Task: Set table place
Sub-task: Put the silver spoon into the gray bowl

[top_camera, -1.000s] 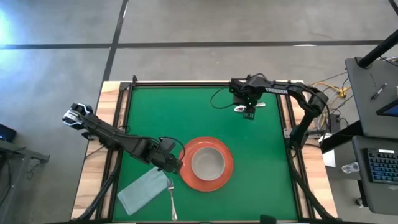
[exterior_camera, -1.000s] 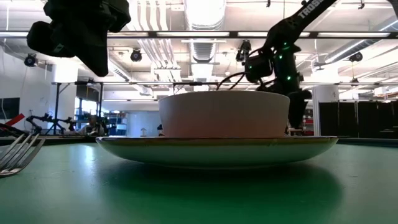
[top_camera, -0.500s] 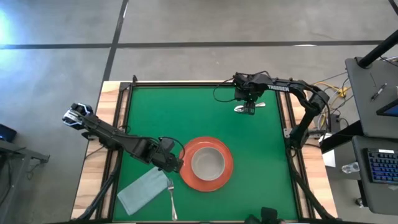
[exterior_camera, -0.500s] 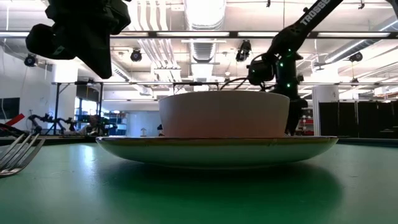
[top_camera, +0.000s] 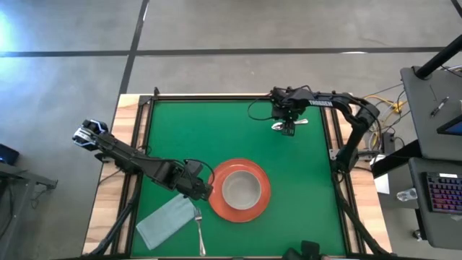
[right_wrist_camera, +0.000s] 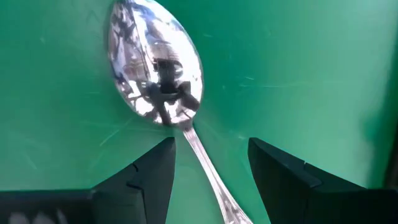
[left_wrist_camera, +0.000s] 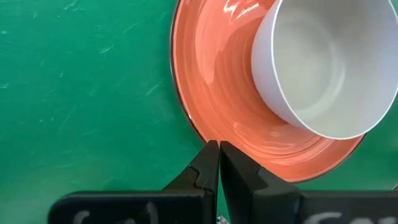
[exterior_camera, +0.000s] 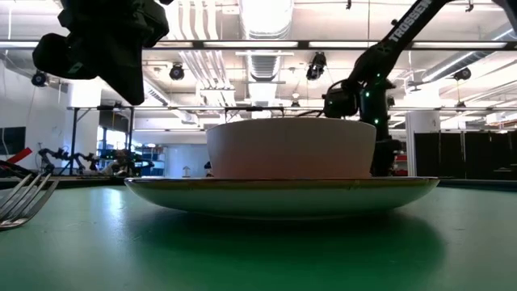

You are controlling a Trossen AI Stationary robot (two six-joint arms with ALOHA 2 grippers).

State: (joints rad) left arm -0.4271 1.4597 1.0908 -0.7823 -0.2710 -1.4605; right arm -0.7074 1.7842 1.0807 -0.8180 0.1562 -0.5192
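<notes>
The orange-red plate (top_camera: pixel 240 191) lies flat near the table's near edge, and the grey bowl (top_camera: pixel 241 188) stands upright on it. My left gripper (top_camera: pixel 204 191) is shut and hovers above the plate's left rim (left_wrist_camera: pixel 186 106); the low view shows this gripper (exterior_camera: pixel 105 48) raised well off the table. The silver spoon (top_camera: pixel 277 126) lies flat near the far right corner. My right gripper (right_wrist_camera: pixel 211 142) is open, pointing down, with one finger on each side of the spoon's handle (right_wrist_camera: pixel 200 149) just behind its bowl (right_wrist_camera: pixel 155 68). The fork (top_camera: pixel 198 225) lies left of the plate.
A folded grey-green napkin (top_camera: pixel 164 221) lies by the near left corner, with the fork (exterior_camera: pixel 24 198) along its right edge. The green table top (top_camera: pixel 216 137) is bare between plate and spoon. Black rails and the wooden border (top_camera: pixel 130 137) frame it.
My right gripper has come down toward the spoon, still open, until its fingers stand on either side of the handle. The spoon, plate, bowl and fork have stayed where they were.
</notes>
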